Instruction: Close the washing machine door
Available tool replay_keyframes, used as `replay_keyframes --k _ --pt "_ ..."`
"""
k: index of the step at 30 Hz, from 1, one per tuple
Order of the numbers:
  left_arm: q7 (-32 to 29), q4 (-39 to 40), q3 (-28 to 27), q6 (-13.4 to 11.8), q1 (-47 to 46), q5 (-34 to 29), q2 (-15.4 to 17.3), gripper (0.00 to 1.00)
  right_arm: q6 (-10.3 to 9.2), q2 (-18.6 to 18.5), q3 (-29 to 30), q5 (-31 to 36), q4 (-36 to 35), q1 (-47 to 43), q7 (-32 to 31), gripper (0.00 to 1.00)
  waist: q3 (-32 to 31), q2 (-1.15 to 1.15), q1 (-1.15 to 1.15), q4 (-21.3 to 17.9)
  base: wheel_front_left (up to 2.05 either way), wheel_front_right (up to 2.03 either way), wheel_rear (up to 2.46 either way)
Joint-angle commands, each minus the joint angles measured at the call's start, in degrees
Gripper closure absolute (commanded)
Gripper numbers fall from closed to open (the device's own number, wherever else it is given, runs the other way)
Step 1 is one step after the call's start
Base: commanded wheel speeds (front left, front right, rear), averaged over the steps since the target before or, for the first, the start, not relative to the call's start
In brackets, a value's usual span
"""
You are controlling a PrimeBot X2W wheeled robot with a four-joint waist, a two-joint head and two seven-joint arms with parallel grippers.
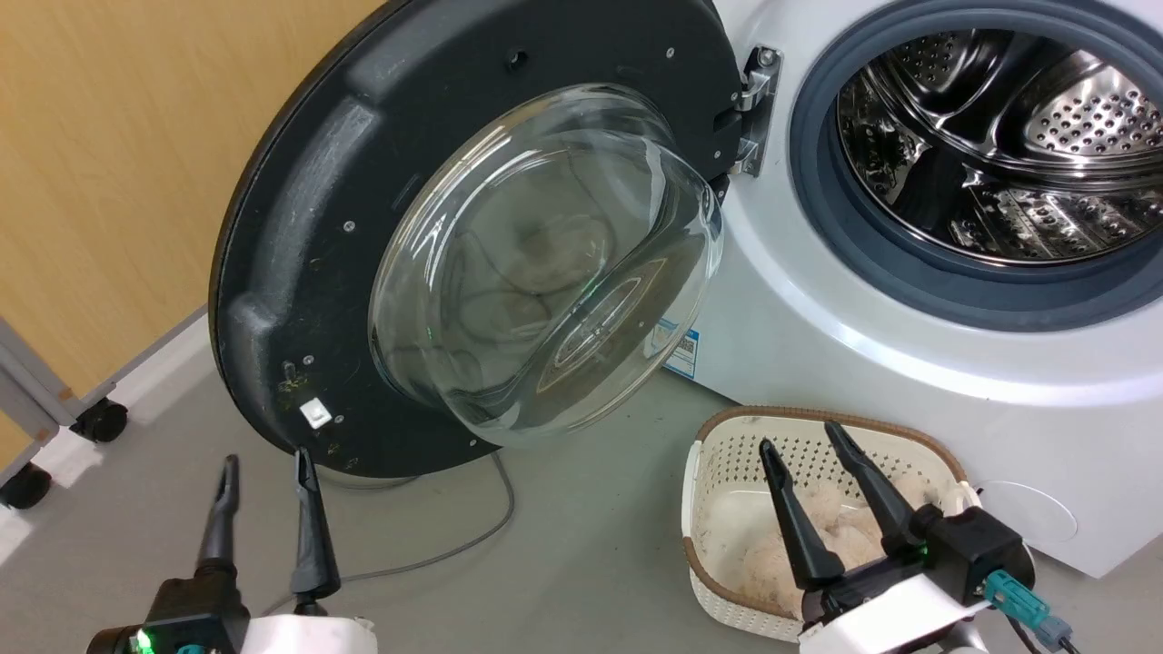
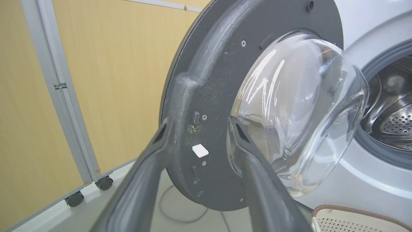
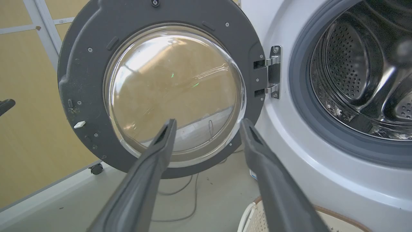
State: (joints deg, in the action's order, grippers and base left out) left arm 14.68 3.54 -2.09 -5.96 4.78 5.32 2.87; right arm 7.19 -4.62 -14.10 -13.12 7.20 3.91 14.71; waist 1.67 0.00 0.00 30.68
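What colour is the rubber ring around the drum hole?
Grey-blue. The ring shows best in the right wrist view.

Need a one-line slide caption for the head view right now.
Washing machine door wide open; left gripper and right gripper both open, short of it.

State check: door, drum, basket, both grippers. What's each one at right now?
washing machine door: open, swung wide on its hinge
drum: exposed, visible part empty
basket: holds something pale and fluffy
left gripper: open, empty
right gripper: open, empty
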Motion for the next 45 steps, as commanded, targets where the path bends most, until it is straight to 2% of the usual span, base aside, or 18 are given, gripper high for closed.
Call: replay_keyframes --k 1,9,12,13,18,23,30,33,40,41,45 --pt "0.3 0.4 0.1 -0.3 0.4 0.3 0.0 1.0 0.3 -0.2 0.1 -0.4 0.0 0.7 0.3 0.0 0.1 0.0 0.0 0.0 0.0 0.0 0.0" --pt "0.3 1.8 -0.9 -0.2 -0.5 2.1 0.0 1.0 0.3 0.0 0.6 -0.2 -0.4 0.3 0.3 0.0 0.7 0.0 0.0 0.1 0.0 0.0 0.0" --pt "0.3 3.2 -2.9 1.1 -2.0 2.7 0.4 1.0 0.3 -0.1 0.9 0.1 -0.7 0.4 0.3 0.0 1.3 0.0 0.0 0.1 0.0 0.0 0.0" --pt "0.3 3.3 -4.8 2.7 -3.9 3.5 1.5 1.0 0.3 -0.2 1.2 0.3 -1.0 0.4 0.3 0.0 1.8 0.0 0.0 0.1 0.0 0.0 0.0" --pt "0.3 0.3 -10.4 6.8 -11.4 7.5 6.3 1.0 0.3 -0.6 2.3 0.7 -1.8 -0.1 0.3 0.0 3.2 0.0 0.0 0.1 0.0 0.0 0.0" --pt "-2.5 -7.4 -16.2 9.6 -21.2 15.3 11.9 1.0 0.3 -0.7 3.0 1.4 -2.6 -0.5 0.3 0.0 4.6 0.0 0.0 -0.7 0.0 0.0 0.0" --pt "-13.6 -20.9 -24.2 11.7 -33.9 32.6 17.6 1.0 0.3 -1.1 2.8 1.8 -2.9 0.5 0.3 0.0 6.8 0.0 0.0 -3.1 0.0 0.0 0.0" --pt "-19.8 -26.9 -26.8 11.7 -38.2 39.7 18.5 1.0 0.3 -1.1 2.8 1.9 -2.9 0.8 0.3 0.0 7.2 0.0 0.0 -3.7 0.0 0.0 0.0" --pt "-39.3 -38.0 -31.2 10.2 -44.3 56.0 17.5 1.0 0.3 -1.1 2.8 1.7 -2.9 1.3 0.3 0.0 7.9 0.0 0.0 -4.7 0.0 0.0 0.0" --pt "-45.7 -39.5 -32.3 9.5 -44.8 60.6 16.9 1.0 0.3 -1.0 2.9 1.6 -2.9 1.4 0.3 0.0 7.9 0.0 0.0 -5.0 0.0 0.0 0.0" --pt "-51.5 -39.2 -32.0 9.8 -43.4 63.2 16.4 1.0 0.3 -0.8 2.9 1.4 -2.8 1.4 0.3 0.0 7.6 0.0 0.0 -5.3 0.0 0.0 0.0"
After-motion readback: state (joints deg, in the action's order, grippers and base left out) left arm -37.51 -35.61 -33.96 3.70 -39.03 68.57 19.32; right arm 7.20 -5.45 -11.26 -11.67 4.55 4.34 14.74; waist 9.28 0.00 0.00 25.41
